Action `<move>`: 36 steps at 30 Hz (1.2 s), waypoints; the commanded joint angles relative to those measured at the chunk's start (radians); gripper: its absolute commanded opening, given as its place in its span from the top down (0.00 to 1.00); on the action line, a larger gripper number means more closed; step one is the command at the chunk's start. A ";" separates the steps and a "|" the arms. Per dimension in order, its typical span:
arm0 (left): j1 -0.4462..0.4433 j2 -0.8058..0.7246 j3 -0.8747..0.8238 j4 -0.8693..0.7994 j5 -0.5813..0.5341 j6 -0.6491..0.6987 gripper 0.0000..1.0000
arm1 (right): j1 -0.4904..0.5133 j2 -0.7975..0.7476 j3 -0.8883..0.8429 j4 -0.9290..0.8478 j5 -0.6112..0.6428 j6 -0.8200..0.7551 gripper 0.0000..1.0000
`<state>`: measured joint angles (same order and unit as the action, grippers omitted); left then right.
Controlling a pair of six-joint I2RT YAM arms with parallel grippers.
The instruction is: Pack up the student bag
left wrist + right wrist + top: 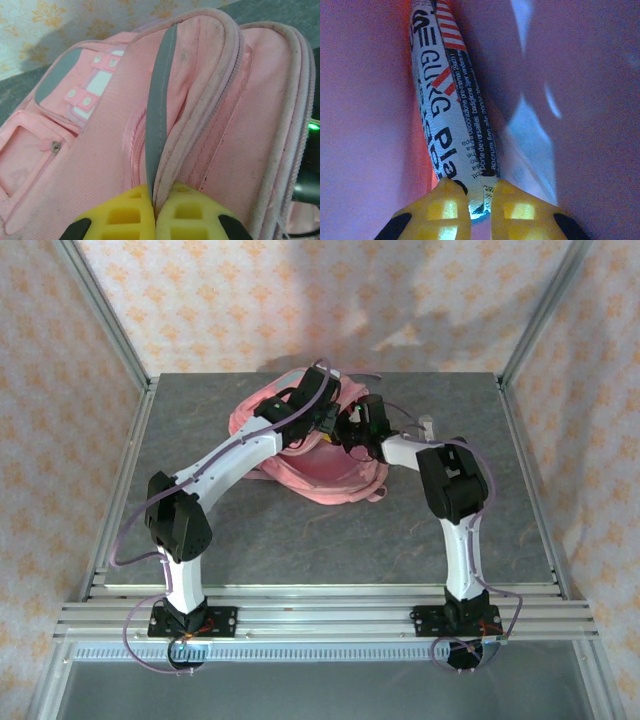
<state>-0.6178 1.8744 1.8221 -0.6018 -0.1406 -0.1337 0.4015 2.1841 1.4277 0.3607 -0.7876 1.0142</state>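
The student bag (322, 478), large and pink, lies at the middle of the table. My left gripper (326, 420) is on top of it. In the left wrist view this gripper (155, 201) is shut on the bag's piped rim beside the grey trim stripe (159, 100), lifting a fold of the bag (100, 150). My right gripper (347, 436) reaches into the bag's opening from the right. Inside, in pink-lit fabric, the right gripper (480, 199) is shut on the near end of a long white printed packet (442, 95) with black lettering and red stripes.
The grey table (200, 530) is bounded by metal frame posts (110, 320) and patterned cloth walls. A rail (320, 615) runs along the near edge. A pale blue patch (530, 145) shows inside the bag, right of the packet. The right arm's elbow (455, 480) stands beside the bag.
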 commanded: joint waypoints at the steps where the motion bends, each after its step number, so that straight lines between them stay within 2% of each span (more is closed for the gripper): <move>1: -0.030 -0.012 0.008 0.107 0.014 -0.081 1.00 | 0.001 0.005 0.034 0.066 -0.020 0.015 0.85; 5: -0.034 0.027 0.035 0.098 0.019 -0.135 1.00 | -0.011 -0.146 -0.143 0.015 0.002 -0.092 0.72; 7: -0.039 0.085 0.067 0.087 0.019 -0.162 1.00 | -0.023 -0.264 -0.283 -0.049 0.051 -0.160 0.62; 9: -0.047 0.127 0.102 0.078 0.010 -0.197 1.00 | -0.034 -0.386 -0.388 -0.154 0.124 -0.238 0.58; 13: -0.074 0.227 0.193 0.072 0.016 -0.283 1.00 | -0.038 -0.630 -0.582 -0.283 0.286 -0.323 0.56; 19: -0.094 0.388 0.385 0.061 -0.008 -0.372 1.00 | -0.019 -0.869 -0.752 -0.309 0.396 -0.309 0.57; 20: -0.092 0.417 0.427 0.045 -0.004 -0.380 0.97 | -0.005 -0.883 -0.755 -0.317 0.407 -0.315 0.57; 23: -0.087 0.450 0.503 -0.021 0.001 -0.397 0.60 | 0.036 -0.889 -0.734 -0.351 0.438 -0.342 0.57; 24: -0.086 0.430 0.486 -0.030 -0.005 -0.401 0.53 | 0.047 -0.886 -0.729 -0.351 0.442 -0.347 0.57; 26: -0.073 0.349 0.383 0.001 0.005 -0.407 0.47 | 0.058 -0.880 -0.731 -0.333 0.432 -0.346 0.56; 29: -0.033 0.126 0.032 0.186 0.040 -0.445 0.38 | 0.071 -0.862 -0.723 -0.309 0.416 -0.344 0.56; 33: 0.077 -0.168 -0.427 0.445 0.129 -0.558 0.28 | 0.095 -0.835 -0.696 -0.302 0.411 -0.349 0.56; 36: 0.171 -0.265 -0.629 0.524 0.195 -0.615 0.26 | 0.112 -0.821 -0.677 -0.294 0.407 -0.350 0.56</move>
<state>-0.5175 1.6638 1.3201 -0.2569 -0.0189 -0.6518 0.4988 1.3525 0.7074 0.0422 -0.4030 0.6849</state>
